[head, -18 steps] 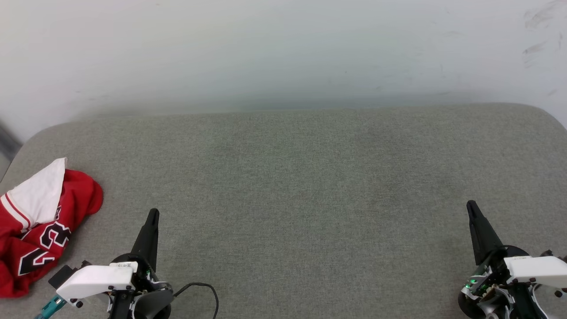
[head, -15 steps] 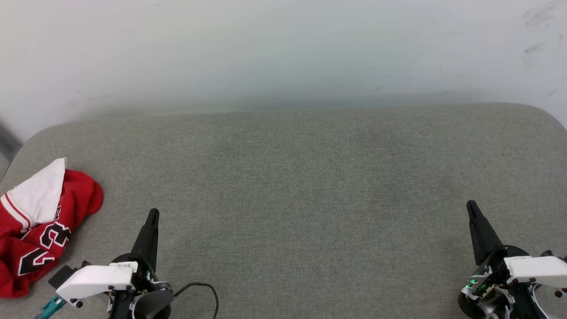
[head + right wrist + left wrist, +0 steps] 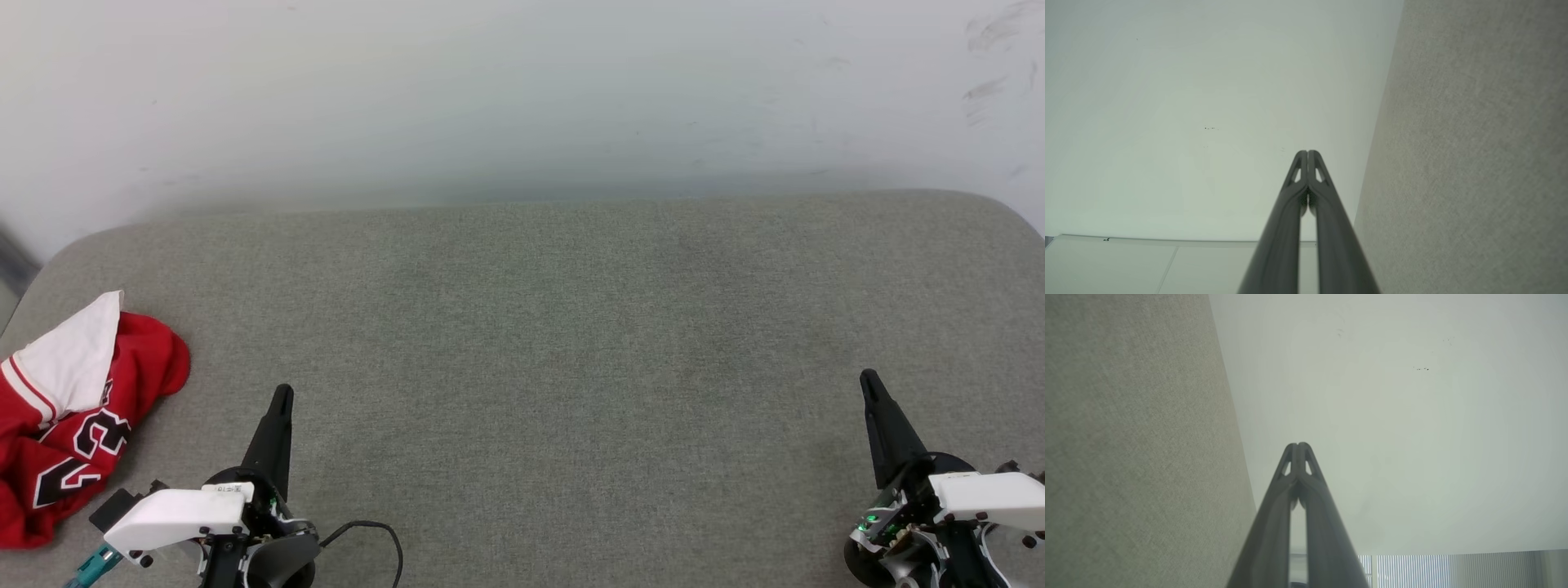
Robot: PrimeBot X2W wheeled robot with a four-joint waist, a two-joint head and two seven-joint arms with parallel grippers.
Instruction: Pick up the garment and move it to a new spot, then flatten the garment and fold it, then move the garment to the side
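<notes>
The garment, a red jersey with a white red-striped sleeve and black white-outlined digits, lies crumpled at the far left of the grey cushioned surface, partly cut off by the head view's edge. My left gripper rests at the lower left, to the right of the garment and apart from it, its fingers pressed together with nothing between them. At the lower right my right gripper is likewise shut and empty. The left wrist view shows the left gripper with tips touching, and the right wrist view shows the right gripper the same.
A pale wall rises right behind the cushioned surface. The surface has rounded corners at the far left and far right. A black cable loops beside my left wrist.
</notes>
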